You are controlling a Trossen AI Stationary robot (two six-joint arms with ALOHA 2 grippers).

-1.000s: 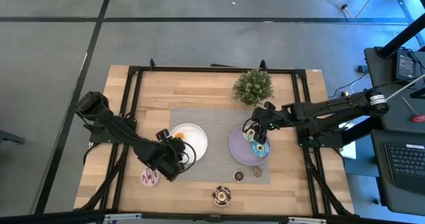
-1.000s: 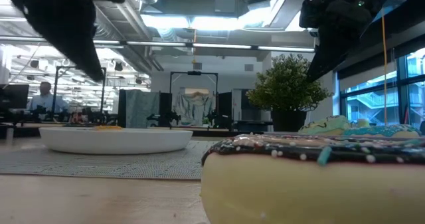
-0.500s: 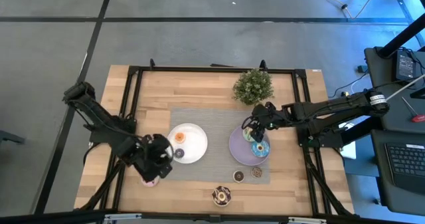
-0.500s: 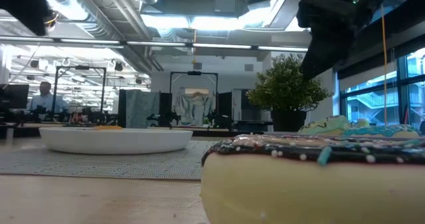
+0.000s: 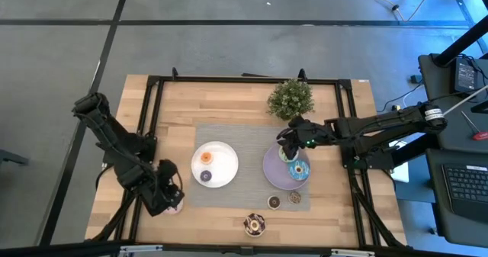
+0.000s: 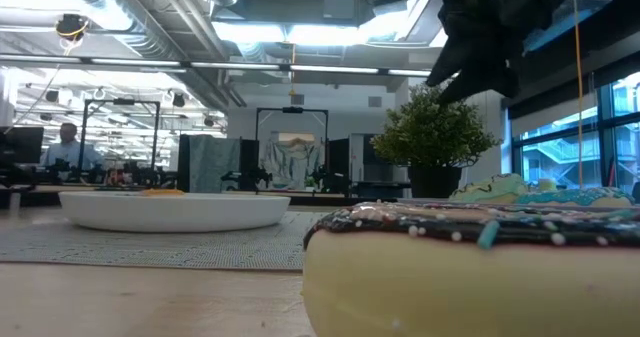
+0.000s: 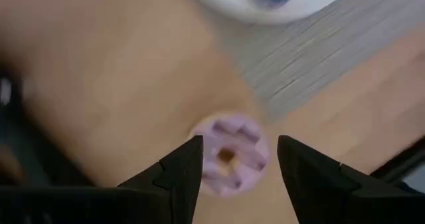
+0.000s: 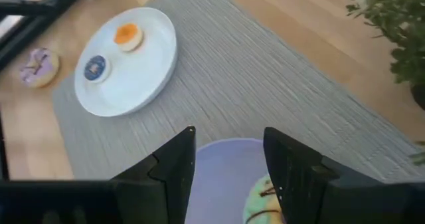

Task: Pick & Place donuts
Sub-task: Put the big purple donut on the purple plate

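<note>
Over the bare wood off the mat's near-left corner, the left gripper [image 7: 232, 164] hung with its fingers apart, the pink donut [image 7: 230, 155] lying untouched between and below them. Judging by this, a pick of that donut was in hand; the next move called for a straight descent and a close across the ring. Beyond it, the white plate [image 5: 225, 165] held the orange mini [image 5: 206, 158] and the purple mini [image 5: 205, 176]. The right gripper [image 8: 226, 161], fingers also spread and empty, waited above the lilac plate [image 5: 271, 169].

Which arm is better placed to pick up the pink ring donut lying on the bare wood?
Left. The left gripper hangs open directly above the pink ring donut; the right gripper is over the lilac plate.
</note>
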